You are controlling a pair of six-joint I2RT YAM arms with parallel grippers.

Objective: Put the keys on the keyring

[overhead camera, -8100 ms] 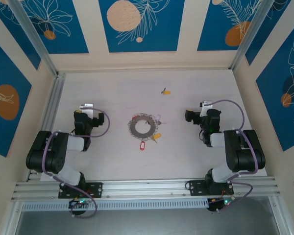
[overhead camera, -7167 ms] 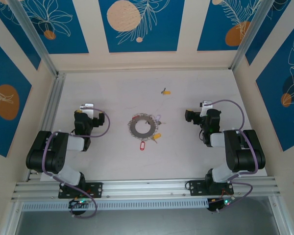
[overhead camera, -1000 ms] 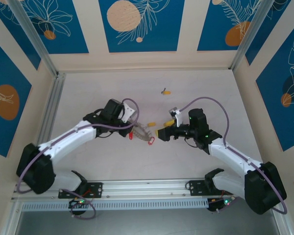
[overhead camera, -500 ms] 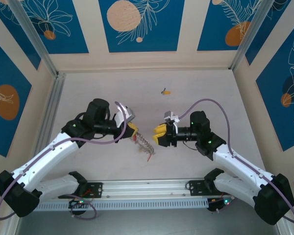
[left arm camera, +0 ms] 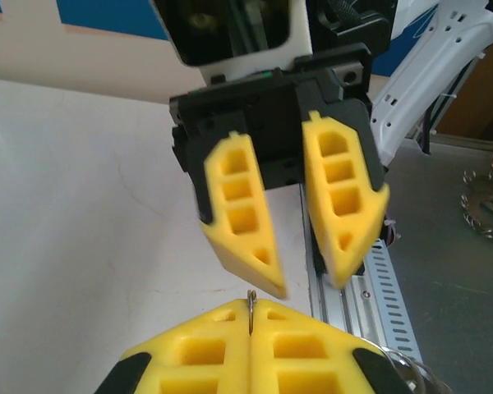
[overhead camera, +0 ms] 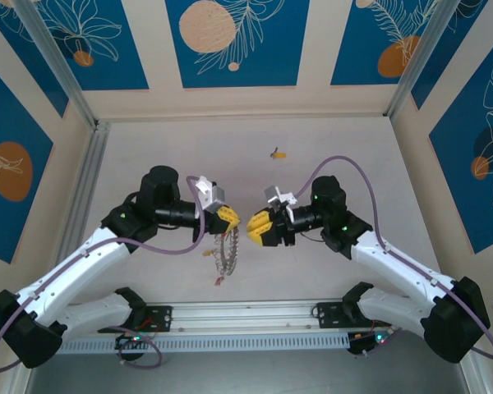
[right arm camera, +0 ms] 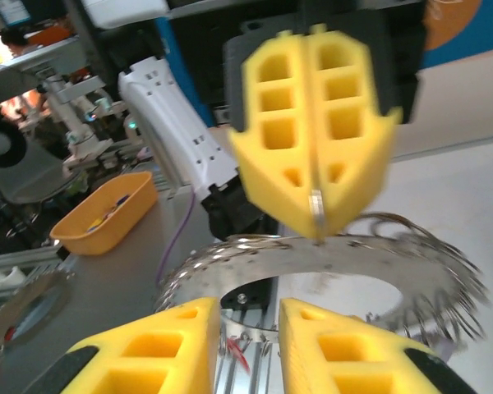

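The keyring (overhead camera: 228,250), a flat grey ring fringed with silvery pieces, hangs edge-on above the table's near middle. My left gripper (overhead camera: 228,217) is shut on its top rim; a thin metal edge shows between the closed pads (left arm camera: 251,316). In the right wrist view the keyring (right arm camera: 312,256) spreads out below the left fingers (right arm camera: 312,123). My right gripper (overhead camera: 257,228) faces it from the right, its jaws (right arm camera: 246,324) narrowly apart with nothing gripped. Small red (overhead camera: 218,281) and yellow (overhead camera: 205,254) tags dangle from the ring. A yellow-tagged key (overhead camera: 277,153) lies far back.
An aluminium rail (overhead camera: 246,312) runs along the table's near edge, under the hanging ring. Off the table stand an orange bin (right arm camera: 107,209) and another metal ring (right arm camera: 16,312). Walls close the table at the left, right and back.
The ring, first flat on the table with both arms parked, has been lifted by the left gripper and now hangs toward the near edge. The right gripper has risen to meet it, its jaws narrowing.
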